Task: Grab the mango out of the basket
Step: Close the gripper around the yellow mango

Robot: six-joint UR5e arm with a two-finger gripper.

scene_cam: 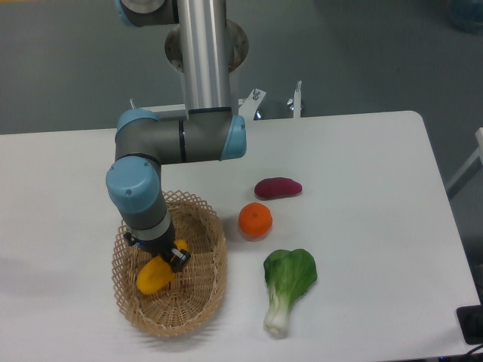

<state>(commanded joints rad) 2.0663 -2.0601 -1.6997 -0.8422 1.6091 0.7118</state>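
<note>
The yellow-orange mango [153,276] lies in the left half of the oval wicker basket [204,290], at the table's front left. My gripper [167,256] reaches straight down into the basket and sits on the mango's upper right end. One dark finger [178,261] crosses the fruit, with a bit of yellow showing beyond it. The fingers look closed against the mango, though the wrist hides most of them. The mango still rests on the basket floor.
A round orange [255,220] sits just right of the basket, and a purple-red sweet potato [278,187] lies behind it. A green bok choy [288,280] lies at the front right. The arm's upright column [202,53] rises behind the basket.
</note>
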